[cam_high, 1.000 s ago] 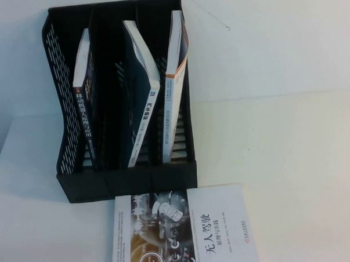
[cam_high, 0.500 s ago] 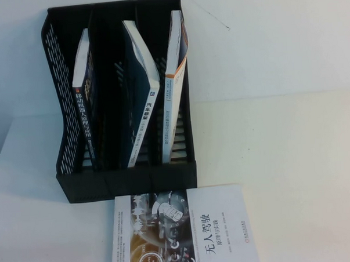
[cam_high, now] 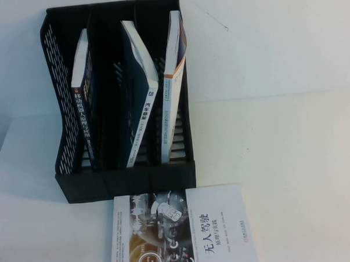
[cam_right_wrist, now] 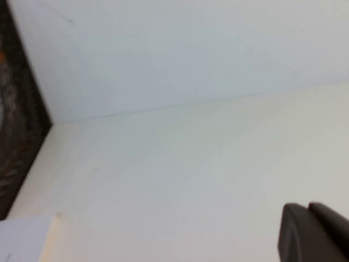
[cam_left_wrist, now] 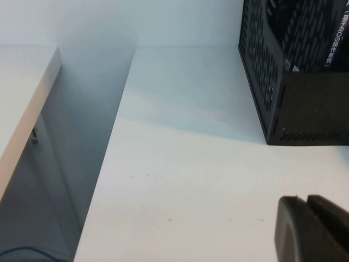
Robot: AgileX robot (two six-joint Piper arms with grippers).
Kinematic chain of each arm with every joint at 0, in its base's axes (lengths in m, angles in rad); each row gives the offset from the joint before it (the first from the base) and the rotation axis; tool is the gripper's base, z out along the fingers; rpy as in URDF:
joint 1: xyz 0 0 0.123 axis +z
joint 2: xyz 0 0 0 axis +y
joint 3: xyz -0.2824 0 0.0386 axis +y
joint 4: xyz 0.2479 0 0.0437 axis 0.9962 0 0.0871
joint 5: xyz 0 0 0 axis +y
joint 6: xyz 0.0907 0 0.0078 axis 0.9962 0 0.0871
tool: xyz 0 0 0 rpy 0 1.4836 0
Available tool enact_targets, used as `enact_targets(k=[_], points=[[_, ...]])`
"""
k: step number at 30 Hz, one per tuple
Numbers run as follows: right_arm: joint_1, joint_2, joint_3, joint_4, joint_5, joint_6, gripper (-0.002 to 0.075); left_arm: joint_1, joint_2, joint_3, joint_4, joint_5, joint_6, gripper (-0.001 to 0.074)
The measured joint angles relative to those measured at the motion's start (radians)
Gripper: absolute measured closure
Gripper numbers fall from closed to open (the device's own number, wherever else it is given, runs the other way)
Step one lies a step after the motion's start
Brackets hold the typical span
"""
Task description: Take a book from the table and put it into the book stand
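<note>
The black plastic three-slot book stand [cam_high: 118, 104] with perforated sides sits on the plain white worktop [cam_high: 292, 160], toward its far left part, close to the back wall. Each slot holds one book standing on edge: the large black-covered book [cam_high: 84, 120] with a dark spine and white Chinese lettering leans in the left slot, a dark teal book with a white spine [cam_high: 140, 109] tilts in the middle slot, and a thin white book with an orange band [cam_high: 173, 67] stands in the right slot. Just in front of the stand, at the near edge of the worktop, a white-and-grey book with a gear photo [cam_high: 182, 229] lies flat, cover up.

The left tool [cam_left_wrist: 315, 229] hangs over bare worktop off the stand's left front corner, fingers pressed together, holding nothing. The right tool [cam_right_wrist: 313, 232] hangs over bare worktop right of the stand, its fingers likewise closed and empty.
</note>
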Motion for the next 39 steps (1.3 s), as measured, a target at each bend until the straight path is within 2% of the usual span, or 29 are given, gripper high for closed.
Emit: enact_targets(k=[6,10,15,20,26,32,34,39], points=[[-0.265,0.0,0.0,0.0,0.0,0.0,0.0723,0.0,0.0,0.0,0.0,0.0,0.0,0.0736],[-0.334,0.0,0.0,0.001,0.0,0.0,0.0723,0.0,0.0,0.0,0.0,0.0,0.0,0.0736],[-0.339,0.0,0.004,0.001,-0.008,0.0,0.0723,0.0,0.0,0.0,0.0,0.0,0.0,0.0736],[-0.341,0.0,0.075,0.038,-0.095,0.024,0.0723,0.0,0.0,0.0,0.0,0.0,0.0,0.0736],[-0.341,0.0,0.166,0.053,-0.379,0.013,0.0723,0.0,0.0,0.0,0.0,0.0,0.0,0.0736],[-0.341,0.0,0.356,0.07,-0.706,0.006,0.0723,0.0,0.0,0.0,0.0,0.0,0.0,0.0736],[-0.341,0.0,0.381,0.118,-0.688,0.004,0.0723,0.0,0.0,0.0,0.0,0.0,0.0,0.0736],[-0.341,0.0,0.389,0.179,-0.465,0.004,0.0723,0.0,0.0,0.0,0.0,0.0,0.0,0.0736]])
